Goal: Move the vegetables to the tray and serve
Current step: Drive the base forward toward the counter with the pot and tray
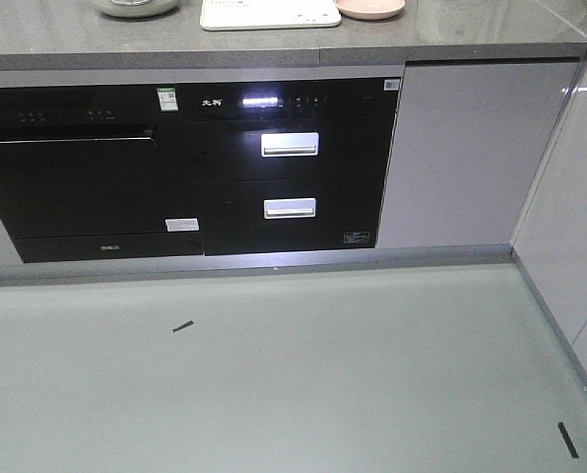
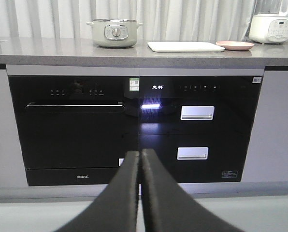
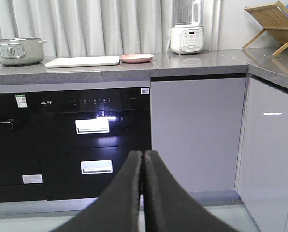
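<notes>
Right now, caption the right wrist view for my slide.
Right gripper, jaws shut, faces cream rectangular tray and round pink plate on grey countertop.

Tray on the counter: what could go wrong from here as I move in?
No lettuce shows in any view; the part of the plate seen from above is empty. The front view crops the tray and plate, giving poor guidance. Left gripper and right gripper are shut; they must open before any grasp.
</notes>
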